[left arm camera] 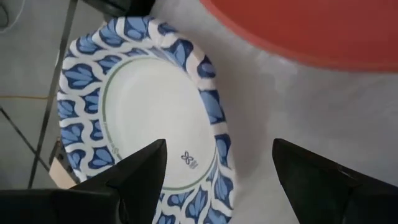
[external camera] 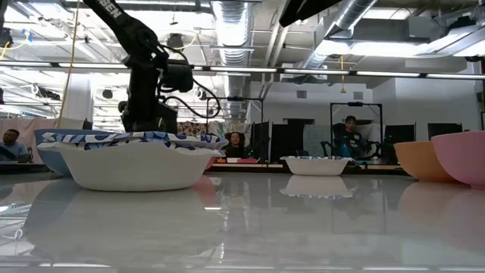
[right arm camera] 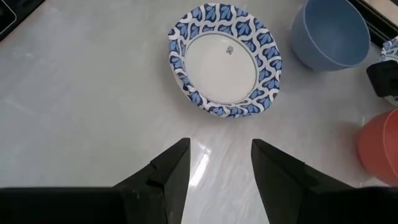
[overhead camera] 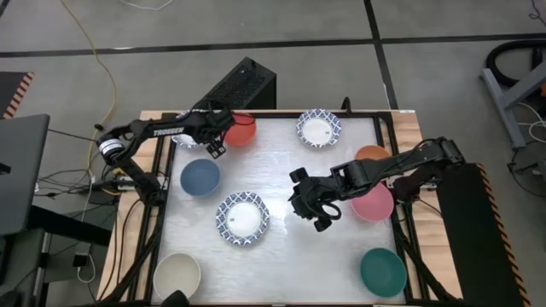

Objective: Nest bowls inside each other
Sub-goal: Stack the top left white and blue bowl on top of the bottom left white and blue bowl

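Note:
My left gripper (overhead camera: 213, 147) (left arm camera: 219, 143) stands open at the far left of the table, above a white bowl with a blue-patterned rim (left arm camera: 143, 118). One finger is over the bowl's inside and the other over the bare table beside the red bowl (left arm camera: 311, 31) (overhead camera: 241, 130), with the rim between them and untouched. My right gripper (overhead camera: 317, 217) (right arm camera: 220, 143) hangs open and empty above the table's middle. To the left of it a second patterned bowl (right arm camera: 224, 59) (overhead camera: 242, 218) rests on its base. A dark blue bowl (overhead camera: 200, 176) sits on the near side of my left gripper.
A third patterned bowl (overhead camera: 318, 128) stands at the far middle. Orange (overhead camera: 372, 154) and pink (overhead camera: 375, 205) bowls sit at the right under my right arm. A teal bowl (overhead camera: 382, 271) is at the near right and a cream one (overhead camera: 177, 275) at the near left.

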You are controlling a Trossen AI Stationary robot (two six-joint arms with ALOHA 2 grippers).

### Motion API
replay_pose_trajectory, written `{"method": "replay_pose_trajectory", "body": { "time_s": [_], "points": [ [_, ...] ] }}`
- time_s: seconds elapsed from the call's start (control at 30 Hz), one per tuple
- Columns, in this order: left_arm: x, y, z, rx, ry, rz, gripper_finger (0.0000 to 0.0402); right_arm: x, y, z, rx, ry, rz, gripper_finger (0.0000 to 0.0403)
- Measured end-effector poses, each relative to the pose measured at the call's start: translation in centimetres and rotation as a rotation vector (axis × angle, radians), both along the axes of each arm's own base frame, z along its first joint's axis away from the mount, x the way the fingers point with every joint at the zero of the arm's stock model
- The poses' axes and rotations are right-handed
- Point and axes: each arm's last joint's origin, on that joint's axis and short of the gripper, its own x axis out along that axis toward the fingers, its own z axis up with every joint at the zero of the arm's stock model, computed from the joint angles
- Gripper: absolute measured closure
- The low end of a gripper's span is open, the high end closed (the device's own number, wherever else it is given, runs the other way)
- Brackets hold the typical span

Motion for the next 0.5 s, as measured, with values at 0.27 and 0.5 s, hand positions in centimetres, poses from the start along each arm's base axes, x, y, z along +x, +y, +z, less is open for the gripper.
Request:
{"method": "replay_pose_trajectory", "body": {
  "time_s": [0.27,0.5],
  "points": [
    [-1.6,0.1,-1.4,-0.035,0.048,0.039,0.0128,-0.1,0.1,0.0,0.014,0.008,-0.011,0.0212],
    [-2.0,-0.1,-2.0,-0.059,0.04,0.05,0.0212,-0.1,0.2,0.0,0.018,0.004,-0.011,0.0212]
  ]
}}
